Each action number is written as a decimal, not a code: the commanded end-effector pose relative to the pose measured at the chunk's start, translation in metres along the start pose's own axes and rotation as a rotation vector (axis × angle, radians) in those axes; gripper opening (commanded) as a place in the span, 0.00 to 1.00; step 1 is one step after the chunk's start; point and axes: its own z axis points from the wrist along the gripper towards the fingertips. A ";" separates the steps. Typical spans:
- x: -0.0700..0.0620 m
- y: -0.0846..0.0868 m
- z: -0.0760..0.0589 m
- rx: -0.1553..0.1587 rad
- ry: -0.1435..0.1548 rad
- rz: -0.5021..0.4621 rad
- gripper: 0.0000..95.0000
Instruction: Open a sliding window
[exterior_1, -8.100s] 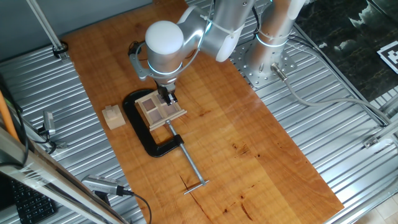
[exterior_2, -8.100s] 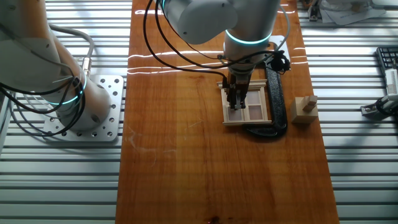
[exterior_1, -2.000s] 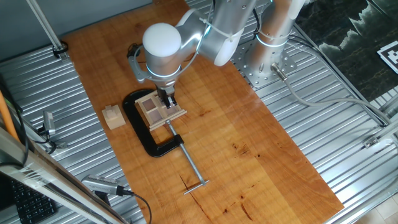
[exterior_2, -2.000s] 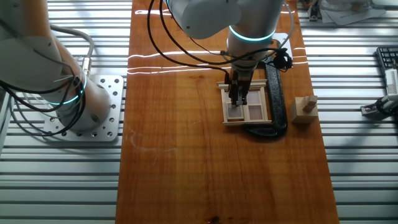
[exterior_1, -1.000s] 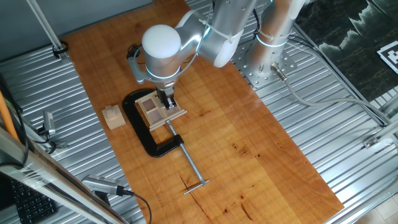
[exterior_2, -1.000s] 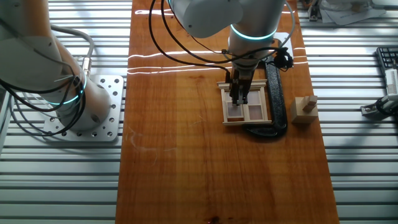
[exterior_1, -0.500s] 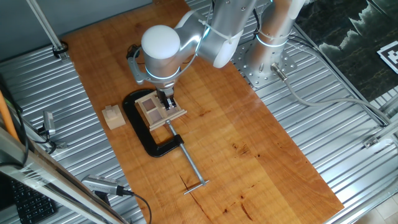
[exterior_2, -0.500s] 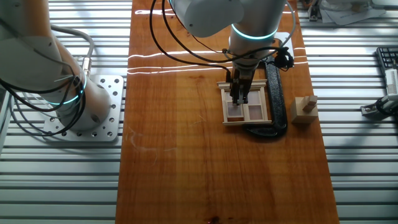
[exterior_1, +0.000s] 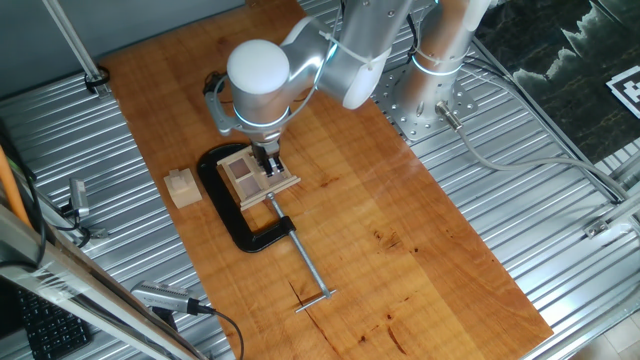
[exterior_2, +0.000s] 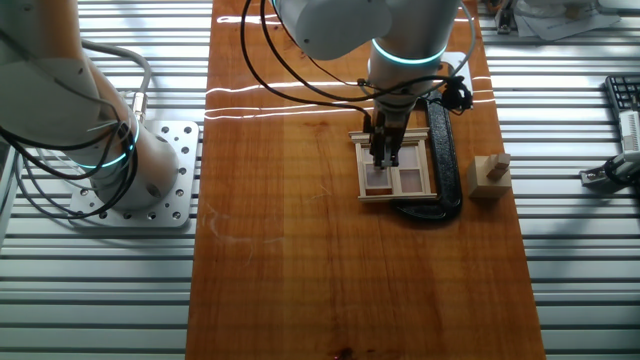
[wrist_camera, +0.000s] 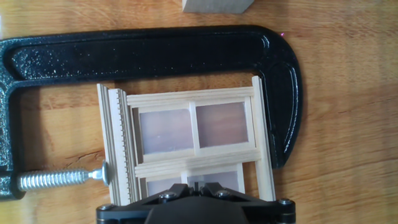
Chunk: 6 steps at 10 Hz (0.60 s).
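The sliding window (wrist_camera: 193, 134) is a small light-wood frame with crossbars and brownish panes, lying flat on the wooden table. A black C-clamp (wrist_camera: 155, 53) holds it in place. In the fixed views the window (exterior_1: 250, 178) (exterior_2: 405, 175) lies under my hand. My gripper (wrist_camera: 199, 185) points straight down with its fingers shut together, tips resting on the lower sash beside its middle bar. It shows the same way in the fixed views, gripper (exterior_1: 270, 165) (exterior_2: 385, 158) on the window's middle. The part of the window under the fingers is hidden.
A plain wooden cube (exterior_1: 182, 187) (exterior_2: 490, 177) stands just beyond the clamp's back. The clamp's steel screw and T-handle (exterior_1: 305, 265) stretch across the board towards its near end. Ribbed metal decking surrounds the board, and the arm's base plate (exterior_2: 150, 180) sits on one side.
Since eight seconds ago my gripper has slid a little along the window, towards the clamp screw. Over the last second nothing visibly moves.
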 end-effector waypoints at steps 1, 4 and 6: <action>0.000 0.000 0.000 -0.002 0.000 -0.009 0.00; 0.000 0.000 0.000 -0.003 0.000 -0.016 0.00; 0.000 0.000 0.000 -0.002 0.000 -0.020 0.00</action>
